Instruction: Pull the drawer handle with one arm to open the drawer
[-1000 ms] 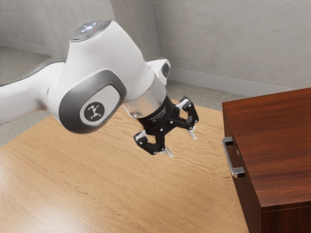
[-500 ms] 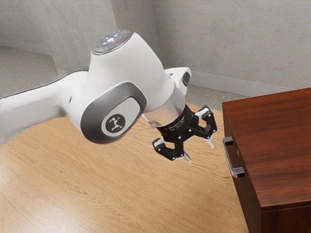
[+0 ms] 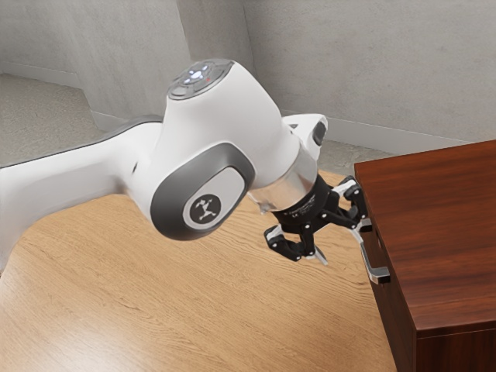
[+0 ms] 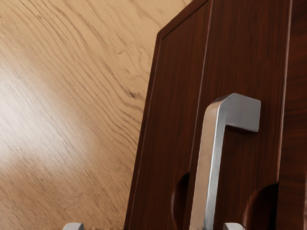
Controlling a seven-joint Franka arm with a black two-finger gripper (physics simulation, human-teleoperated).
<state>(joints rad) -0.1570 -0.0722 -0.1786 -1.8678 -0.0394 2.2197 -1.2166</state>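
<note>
A white Franka arm [image 3: 209, 155] reaches from the exterior view's left across a light wood-grain table [image 3: 155, 310] toward a dark red-brown cabinet [image 3: 442, 225] at the exterior view's right. Its black gripper [image 3: 339, 239] is held just in front of the cabinet's face with its jaws spread wide and nothing clamped between them. The upper finger sits right at the top end of the handle [image 3: 374, 263], though contact cannot be made out, and the lower finger hangs over the table, short of the cabinet. The handle, a slim brushed-metal bar with bent ends, is mounted lengthwise on the drawer [image 3: 385, 288], whose front appears flush with the cabinet. In the wrist view the handle [image 4: 211, 158] stands close ahead, running up the dark drawer [image 4: 172, 120] to a squared bend. The two pale fingertips [image 4: 73, 225] show at the picture's lower edge. The bar falls between them, much nearer one tip than the other, and the far tip is out over the table [image 4: 62, 96]. Two shallow rounded recesses darken the wood on either side of the bar's lower stretch. Behind the arm in the exterior view are a grey concrete wall [image 3: 372, 62] and a grey floor [image 3: 39, 101].
</note>
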